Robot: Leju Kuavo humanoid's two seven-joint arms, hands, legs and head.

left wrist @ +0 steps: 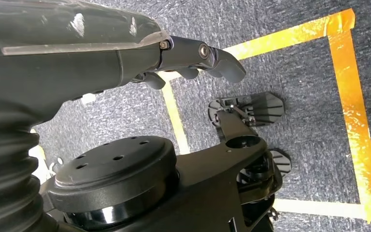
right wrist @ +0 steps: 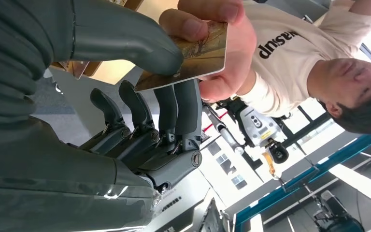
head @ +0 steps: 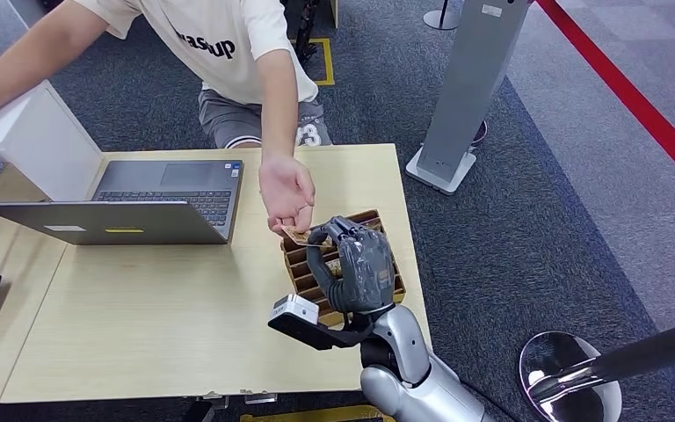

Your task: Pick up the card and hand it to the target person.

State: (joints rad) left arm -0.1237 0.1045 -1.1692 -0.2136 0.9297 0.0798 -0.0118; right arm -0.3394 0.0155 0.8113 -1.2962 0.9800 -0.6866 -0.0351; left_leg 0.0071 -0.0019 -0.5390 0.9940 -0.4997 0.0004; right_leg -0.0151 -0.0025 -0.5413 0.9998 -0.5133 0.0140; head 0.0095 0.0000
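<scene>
Right hand (right wrist: 125, 96) pinches card (right wrist: 200, 55) — person's hand (head: 286, 193) grips it too

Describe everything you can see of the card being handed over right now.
The thin rectangular card, with a brownish-gold printed face and a pale edge, looks like stiff plastic or coated paper. The robot's right hand pinches one end between its thick grey thumb and dark fingers, while the person's hand grips the other end. It is held in the air above the brown slotted wooden card tray, flat and unbent.
</scene>
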